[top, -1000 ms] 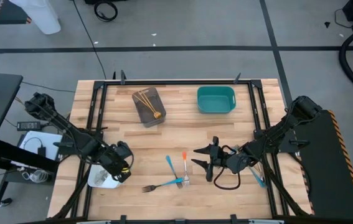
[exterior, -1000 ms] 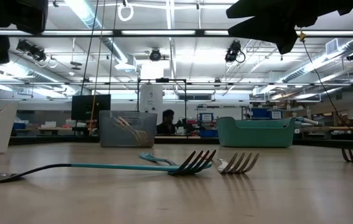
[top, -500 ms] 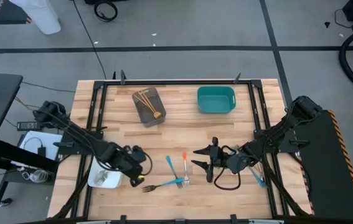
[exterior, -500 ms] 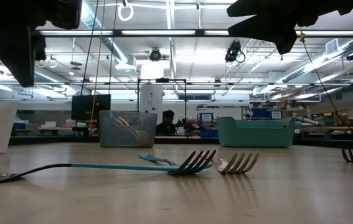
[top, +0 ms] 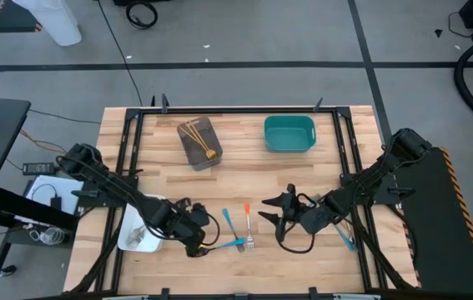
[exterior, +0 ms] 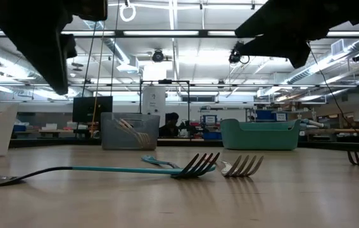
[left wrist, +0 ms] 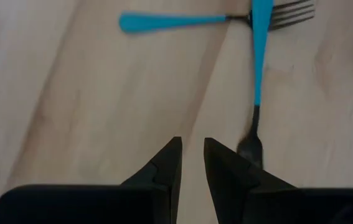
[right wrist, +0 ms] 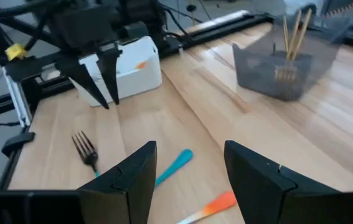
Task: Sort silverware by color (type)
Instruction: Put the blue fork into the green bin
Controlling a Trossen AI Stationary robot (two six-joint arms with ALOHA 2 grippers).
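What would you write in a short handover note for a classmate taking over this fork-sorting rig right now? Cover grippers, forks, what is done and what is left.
Left gripper: narrow gap, holds nothing, above the blue-handled forks.
Right gripper: open, empty, hovering right of the forks.
Done: gold forks in the grey tray; something lies in the white tray; teal tray looks empty.
Left: two blue forks, the orange-handled fork, and one at the right edge.

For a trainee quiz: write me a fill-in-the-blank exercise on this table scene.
1. The gold forks stand in the ___ tray.
2. The teal tray holds ___.
3. The left tool hovers by a fork with a ___ handle.
4. The right tool's fingers stand ___.

Missing words: grey; nothing; blue; open
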